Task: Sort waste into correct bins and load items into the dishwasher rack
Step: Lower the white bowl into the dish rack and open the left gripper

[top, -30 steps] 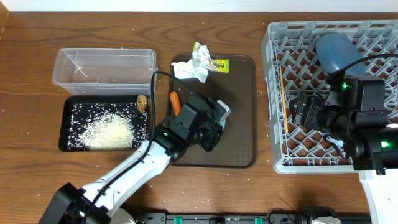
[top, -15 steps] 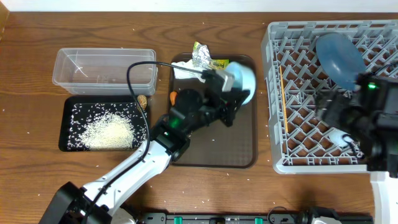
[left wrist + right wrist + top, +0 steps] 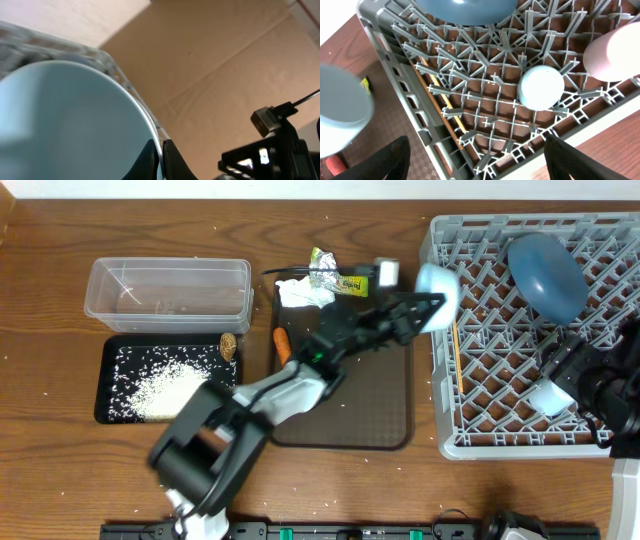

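Note:
My left gripper (image 3: 428,298) is shut on the rim of the small white bowl (image 3: 438,283) and holds it in the air at the left edge of the dishwasher rack (image 3: 500,430). In the left wrist view the fingers pinch the bowl (image 3: 70,120) at its rim. My right gripper (image 3: 482,165) is open and empty above the rack's front part (image 3: 485,125). In the rack are the blue plate (image 3: 545,272), a pale cup (image 3: 541,87), a pinkish cup (image 3: 615,52) and chopsticks (image 3: 440,97).
The brown serving tray (image 3: 350,400) holds tissue (image 3: 305,295), foil (image 3: 322,268), a yellow-green wrapper (image 3: 350,282) and a carrot stick (image 3: 281,345). The clear tub (image 3: 170,290) stands at back left. The black tray (image 3: 120,350) holds rice and a brown lump (image 3: 228,345).
My left gripper has lifted the white bowl off the serving tray and carried it right to the rack's edge. My right gripper has drawn back toward the right, leaving a pale cup in the rack.

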